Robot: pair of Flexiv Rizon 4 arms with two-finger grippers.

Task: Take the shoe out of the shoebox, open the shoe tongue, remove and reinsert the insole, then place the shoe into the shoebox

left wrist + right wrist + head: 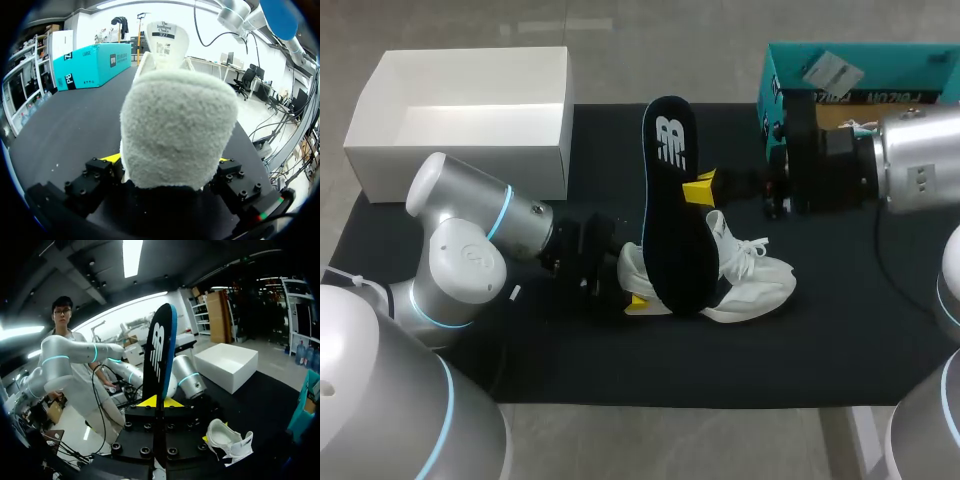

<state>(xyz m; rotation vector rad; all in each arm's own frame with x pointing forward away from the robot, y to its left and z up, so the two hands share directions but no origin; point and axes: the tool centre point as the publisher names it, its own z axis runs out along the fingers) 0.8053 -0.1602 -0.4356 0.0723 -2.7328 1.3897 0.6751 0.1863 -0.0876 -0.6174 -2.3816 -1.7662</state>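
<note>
Currently the shoe (750, 280) stands upright on its sole on the table (840, 350), out of both boxes, toe toward the right arm (910, 160) and heel toward the left arm (470, 240).

Left tool (638, 302): at the shoe's heel. In the left wrist view the fuzzy heel collar of the shoe (177, 130) fills the space between the tool's (170, 162) fingers, and a yellow tip (111, 159) shows on each side of it, pressed against it. Clamped on the heel. The tongue (164, 42) stands up at the far end of the shoe opening.

Right tool (700, 188): well above the shoe. It pinches the black insole (672, 200) near mid-length. In the right wrist view the insole (160, 350) stands edge-on between the yellow tips of the tool (159, 401), gripped from both sides.

Insole: out of the shoe and tilted up. Its lower end is in the air, well above the shoe. Its upper end points away from the shoe toward the table's far edge. The white logo faces up in the head view.

White box (535, 150): open, well apart from the shoe, beyond its heel end and to the left arm's side. It shows beyond the shoe (227, 437) in the right wrist view (227, 367).

Teal box (772, 85): well apart from the shoe, on the right arm's side.
</note>
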